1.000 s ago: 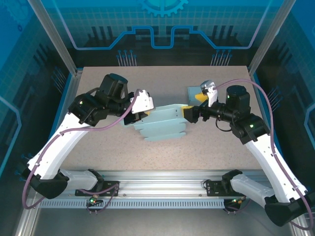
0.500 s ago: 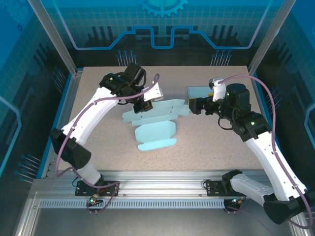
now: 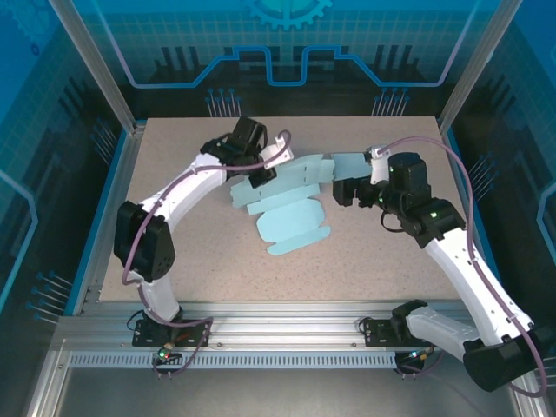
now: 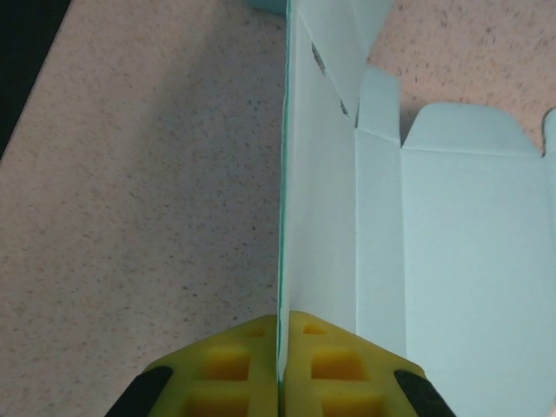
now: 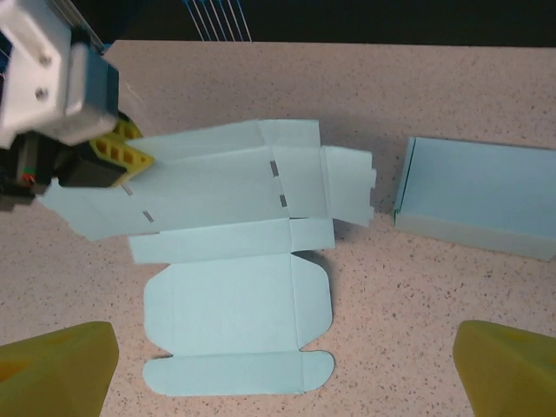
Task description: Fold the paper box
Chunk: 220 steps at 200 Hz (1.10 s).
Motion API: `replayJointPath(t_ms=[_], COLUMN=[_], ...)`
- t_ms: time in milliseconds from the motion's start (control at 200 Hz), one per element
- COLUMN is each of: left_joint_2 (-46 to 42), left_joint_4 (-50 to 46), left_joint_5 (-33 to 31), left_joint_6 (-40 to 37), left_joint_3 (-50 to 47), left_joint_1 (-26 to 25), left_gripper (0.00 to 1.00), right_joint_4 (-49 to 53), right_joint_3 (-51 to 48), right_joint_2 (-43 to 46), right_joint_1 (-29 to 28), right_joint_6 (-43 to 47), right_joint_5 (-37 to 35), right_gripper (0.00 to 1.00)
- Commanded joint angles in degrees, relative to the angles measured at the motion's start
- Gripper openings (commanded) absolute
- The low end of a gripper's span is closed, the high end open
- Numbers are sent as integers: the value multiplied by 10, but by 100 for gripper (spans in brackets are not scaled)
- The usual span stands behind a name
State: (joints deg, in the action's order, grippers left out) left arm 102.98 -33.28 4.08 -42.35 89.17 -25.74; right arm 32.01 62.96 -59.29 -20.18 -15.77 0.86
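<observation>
The paper box (image 3: 287,213) is a light blue cut blank, lying mostly flat on the table with its back panels raised. My left gripper (image 3: 258,181) is shut on the raised back-left panel. In the left wrist view the yellow fingers (image 4: 234,369) pinch that panel's thin edge, and the blank (image 4: 452,261) spreads out to the right. My right gripper (image 3: 341,189) stands open just right of the blank, not touching it. In the right wrist view its fingertips (image 5: 56,365) stand wide apart above the blank's rounded flaps (image 5: 234,308), with the left gripper (image 5: 113,156) at the upper left.
A closed light blue box (image 3: 352,163) (image 5: 478,195) stands behind the right gripper, close to the blank's right flap. The speckled table (image 3: 174,261) has free room at the front and left. Metal frame posts and blue walls bound it.
The left gripper carried the held panel toward the back, and the blank swung so that its front flap slants near-right. The right gripper drew back to the right, away from the blank.
</observation>
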Motion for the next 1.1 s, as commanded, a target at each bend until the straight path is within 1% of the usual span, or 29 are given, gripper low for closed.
replayJointPath(t_ms=[0,70,175,230,355,405,475,645,865,991,1096], left_joint_2=[-56,-78,-100,-105,-109,-109,-107,-92,-75,-68,-62], left_joint_4=[166,220,269,296,371,401,431,440,453,457,469], left_joint_5=[-13,-27,-48,-71,-136,-155,-176,-201,-217,-226,-230], left_joint_6=[-9,-14,-30,-44,-66,-72,-84,-106,-125,-130,-132], left_joint_3=[-84,-134,-191,-219,-271,-288,-304,-314,-328,-331,-334], left_joint_1=[-7,-15,-37,-54,-85,-94,-104,-122,-139,-149,-156], left_gripper=[0,0,0,0,0,0,0,0,0,0,0], right_joint_4=[-19,-33,-62,-74,-72,-67,-61,-48,-27,-18,-11], right_joint_3=[-19,-33,-55,-60,-45,-34,-20,11,70,90,107], right_joint_2=[-10,-14,-22,-30,-62,-78,-97,-150,-225,-247,-277], right_joint_1=[8,8,9,9,9,8,8,5,-10,-14,-14], right_joint_6=[-20,-32,-53,-60,-72,-80,-89,-103,-79,-77,-75], right_joint_5=[-4,4,20,33,62,66,70,56,50,26,21], right_gripper=[100,100,100,96,82,80,80,82,68,67,68])
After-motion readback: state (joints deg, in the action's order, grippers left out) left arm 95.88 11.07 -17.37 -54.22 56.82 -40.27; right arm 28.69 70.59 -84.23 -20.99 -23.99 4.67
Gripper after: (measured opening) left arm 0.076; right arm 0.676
